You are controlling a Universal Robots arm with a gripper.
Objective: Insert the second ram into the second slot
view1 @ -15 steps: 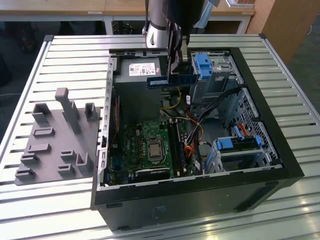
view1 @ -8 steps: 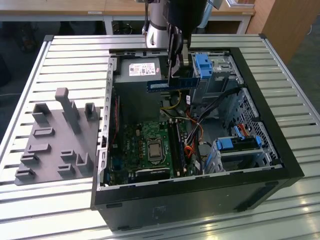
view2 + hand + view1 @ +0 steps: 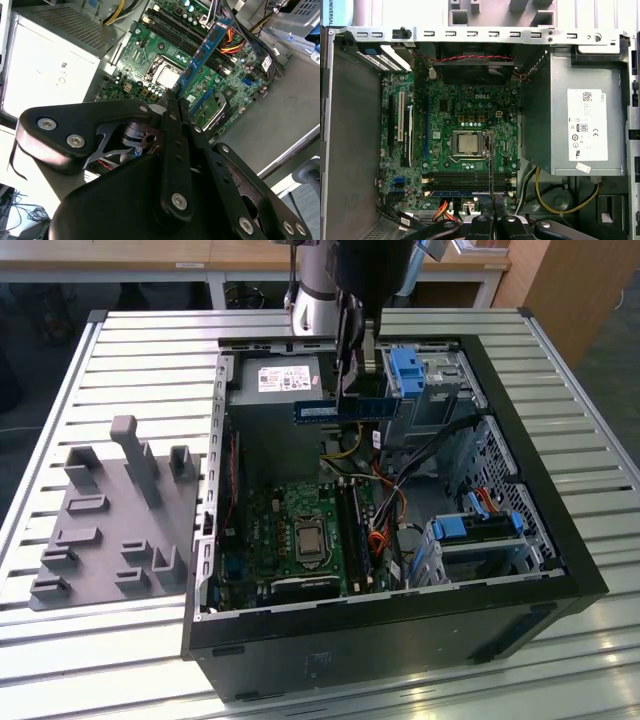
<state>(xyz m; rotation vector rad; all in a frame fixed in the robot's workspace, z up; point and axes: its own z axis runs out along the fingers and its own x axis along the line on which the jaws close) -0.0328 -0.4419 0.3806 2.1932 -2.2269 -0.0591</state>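
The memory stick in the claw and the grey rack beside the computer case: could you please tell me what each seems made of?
The memory stick, held in the claw, looks like blue circuit board carrying dark chips, with a slight sheen. The grey rack looks like matte plastic, moulded or printed: it is uniform grey with blocky shapes, though I can't be sure.

Second ram (image 3: pixel 338 411) above motherboard (image 3: pixel 265 525) in case (image 3: pixel 380 635)

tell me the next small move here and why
Probably turn the wrist to line the second ram up with the ram slots before lowering. The gripper, jaws shut on the stick, holds it above the case near the power supply, and it lies crosswise to the slots on the motherboard.
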